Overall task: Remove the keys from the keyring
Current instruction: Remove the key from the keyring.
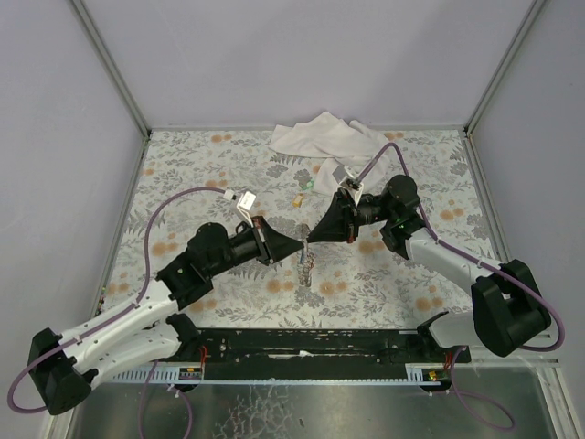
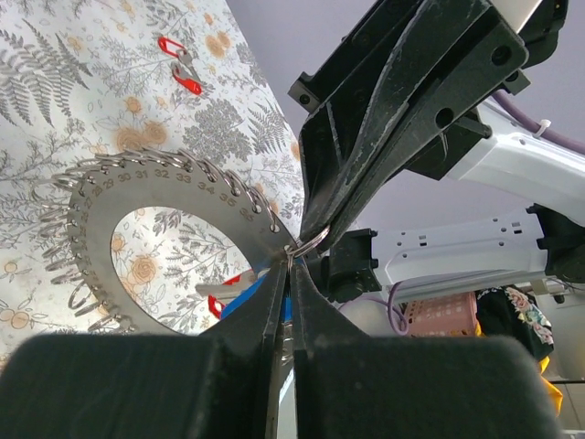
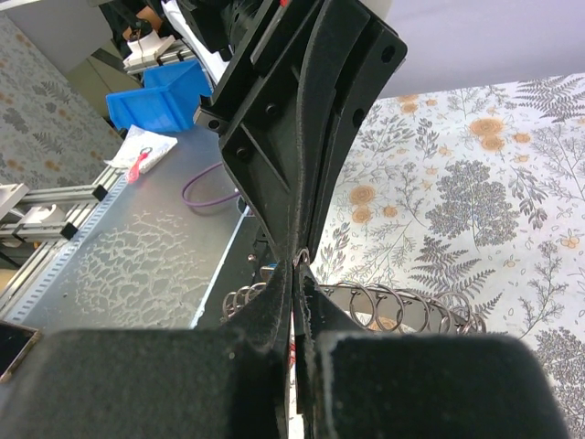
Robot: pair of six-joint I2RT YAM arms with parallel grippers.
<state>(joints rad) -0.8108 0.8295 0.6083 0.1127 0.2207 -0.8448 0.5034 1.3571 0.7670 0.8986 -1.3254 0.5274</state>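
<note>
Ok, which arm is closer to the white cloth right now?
Right. The right arm has its wrist just nearside of the white cloth; the left arm lies farther off, to the near left.

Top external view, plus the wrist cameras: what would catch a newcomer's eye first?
The left gripper and right gripper meet tip to tip above the middle of the floral table, both shut on one small ring of the keyring, a numbered metal disc rimmed with rings. Two red keys lie loose on the table beyond it.
</note>
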